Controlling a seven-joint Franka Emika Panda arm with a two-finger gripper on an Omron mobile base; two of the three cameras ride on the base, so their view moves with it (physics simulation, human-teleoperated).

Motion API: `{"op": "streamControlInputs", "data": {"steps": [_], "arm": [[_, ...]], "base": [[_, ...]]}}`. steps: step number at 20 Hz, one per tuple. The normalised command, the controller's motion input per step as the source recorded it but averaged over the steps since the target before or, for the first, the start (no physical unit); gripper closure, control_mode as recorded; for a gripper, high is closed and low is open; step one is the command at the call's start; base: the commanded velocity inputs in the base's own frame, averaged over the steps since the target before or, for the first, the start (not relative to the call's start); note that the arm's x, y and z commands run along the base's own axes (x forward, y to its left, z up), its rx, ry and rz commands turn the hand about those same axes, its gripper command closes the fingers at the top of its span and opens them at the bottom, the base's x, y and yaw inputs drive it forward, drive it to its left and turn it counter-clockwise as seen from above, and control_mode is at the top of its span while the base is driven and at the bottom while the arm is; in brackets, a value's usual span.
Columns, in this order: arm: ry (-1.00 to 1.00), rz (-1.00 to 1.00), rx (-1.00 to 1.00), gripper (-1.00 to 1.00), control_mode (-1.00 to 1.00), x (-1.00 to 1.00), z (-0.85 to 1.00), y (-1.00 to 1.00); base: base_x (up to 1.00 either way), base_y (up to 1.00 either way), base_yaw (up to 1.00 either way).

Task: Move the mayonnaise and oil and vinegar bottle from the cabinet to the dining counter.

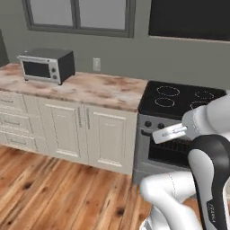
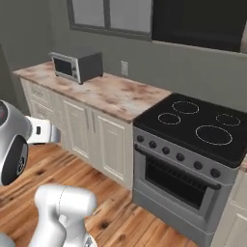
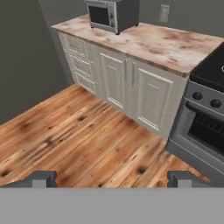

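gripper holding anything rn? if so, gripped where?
Nothing held. In the hand view the gripper is open, its fingertips wide apart with only the wood floor between them.

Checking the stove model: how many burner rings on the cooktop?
4 in the right base view, on the stove: rear left, rear right, front left, front right. In the left base view the arm partly covers the right side.

Glossy wooden floor (image 3: 83, 140), marbled stone worktop (image 1: 90, 87), smooth black stove (image 2: 202, 123).
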Motion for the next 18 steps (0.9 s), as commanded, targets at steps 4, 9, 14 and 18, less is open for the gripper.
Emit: {"op": "streamControlInputs", "data": {"steps": [4,9,14,18], "arm": [[0.0,0.0,0.0,-1.0,1.0,0.0,0.0,0.0],[0.0,0.0,0.0,-1.0,1.0,0.0,0.0,0.0],[0.0,0.0,0.0,-1.0,1.0,0.0,0.0,0.0],[0.0,0.0,0.0,-1.0,1.0,0.0,0.0,0.0]], "base": [[0.0,-0.58,-0.53],[0.15,-0.72,-0.39],[0.24,-0.77,-0.27],[0.37,-0.68,-0.24]]}}
